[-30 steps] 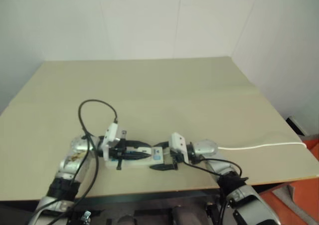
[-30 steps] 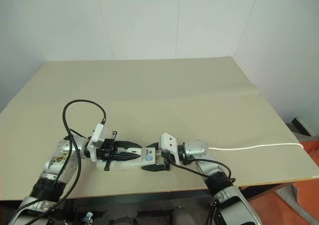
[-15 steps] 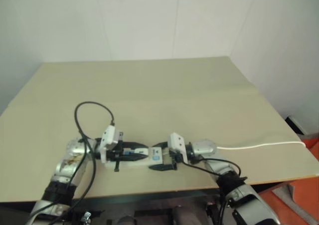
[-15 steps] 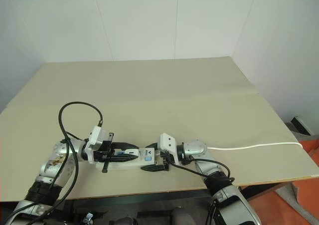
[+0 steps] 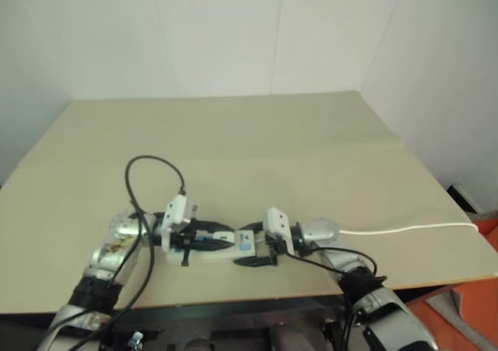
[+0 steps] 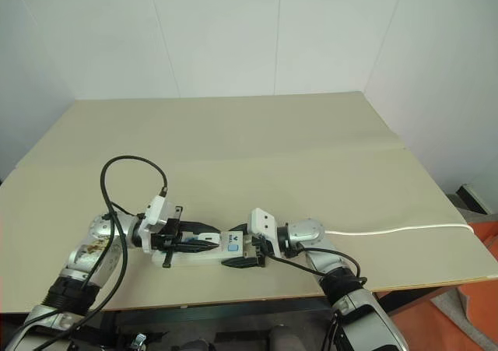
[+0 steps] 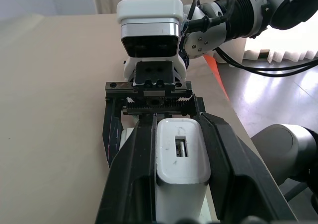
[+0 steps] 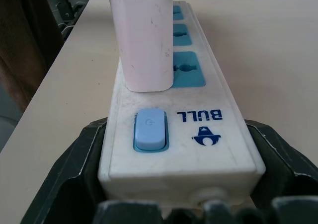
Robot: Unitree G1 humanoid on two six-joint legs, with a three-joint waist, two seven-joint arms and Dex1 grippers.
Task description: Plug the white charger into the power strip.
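Left claw (image 7: 176,184) clenched on white charger (image 7: 182,157), flanks pinched so prongs stay free; likely pressing down. Right claw (image 8: 179,174) clamped across switch end of power strip (image 8: 186,110), bracing it against the push. Charger upright over strip near switch (image 8: 149,130), touching casing beside first blue socket (image 8: 185,70); seating uncertain. Strip flat on bench (image 6: 257,149) at 6 o'clock edge, long axis 9-to-3, cord (image 6: 397,229) trailing toward 3.

Soft, even indoor light; hazy left eye view, faint shadows.
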